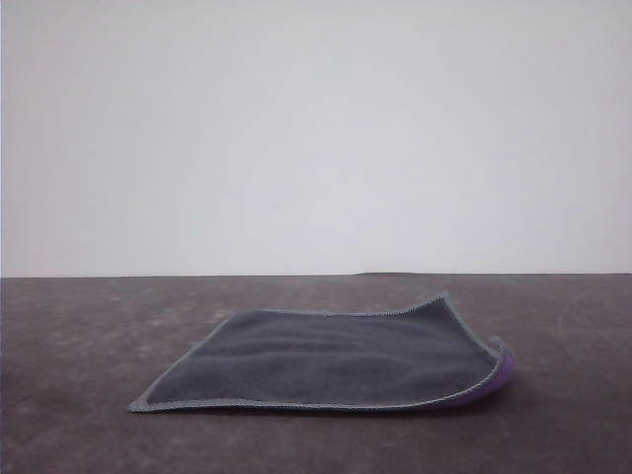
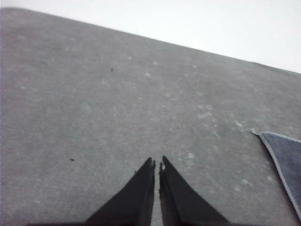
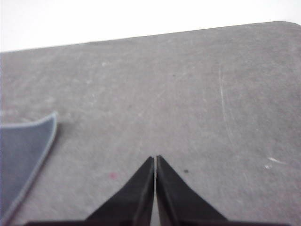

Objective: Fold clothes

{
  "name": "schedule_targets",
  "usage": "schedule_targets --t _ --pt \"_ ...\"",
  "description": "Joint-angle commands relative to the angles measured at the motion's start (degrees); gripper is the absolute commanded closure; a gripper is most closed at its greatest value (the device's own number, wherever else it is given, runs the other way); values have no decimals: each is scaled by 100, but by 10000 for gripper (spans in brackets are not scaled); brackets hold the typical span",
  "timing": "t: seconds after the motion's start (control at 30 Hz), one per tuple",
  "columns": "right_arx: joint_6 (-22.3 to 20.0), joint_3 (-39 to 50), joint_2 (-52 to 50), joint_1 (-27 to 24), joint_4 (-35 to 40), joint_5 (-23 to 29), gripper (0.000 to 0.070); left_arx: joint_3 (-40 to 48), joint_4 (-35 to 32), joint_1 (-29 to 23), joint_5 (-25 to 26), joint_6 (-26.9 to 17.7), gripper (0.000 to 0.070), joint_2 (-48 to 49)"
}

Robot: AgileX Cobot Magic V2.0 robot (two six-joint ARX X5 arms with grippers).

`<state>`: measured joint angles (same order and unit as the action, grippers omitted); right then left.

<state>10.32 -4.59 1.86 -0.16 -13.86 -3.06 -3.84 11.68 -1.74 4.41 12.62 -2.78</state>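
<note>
The clothes (image 1: 326,360) are one small square cloth lying flat on the table in the front view, dark grey face up, grey stitched edging around it. Its near right corner curls up and shows a bright purple underside (image 1: 504,373). In the left wrist view my left gripper (image 2: 156,165) is shut with nothing in it, above bare table, and a corner of the clothes (image 2: 287,165) lies off to one side of it. In the right wrist view my right gripper (image 3: 155,159) is likewise shut and holds nothing; the clothes (image 3: 21,150) lie apart from it at the picture's edge.
The table (image 1: 89,326) has a dark grey, speckled, matte top. Its far edge (image 1: 316,275) meets a plain white wall. A rounded table corner (image 3: 289,23) appears in the right wrist view, with a faint scratch (image 3: 225,108) on the surface.
</note>
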Motion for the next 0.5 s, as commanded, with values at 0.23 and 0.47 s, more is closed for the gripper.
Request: schedule_targets --t 0.23,0.47 --pt "322 -1300 1323 2 141 -148 700 -1604 -98 -7 45 606 688 -1670" --pt "257 -2725 3206 4 117 -681 700 -3346 -100 -4 971 568 684 -3735"
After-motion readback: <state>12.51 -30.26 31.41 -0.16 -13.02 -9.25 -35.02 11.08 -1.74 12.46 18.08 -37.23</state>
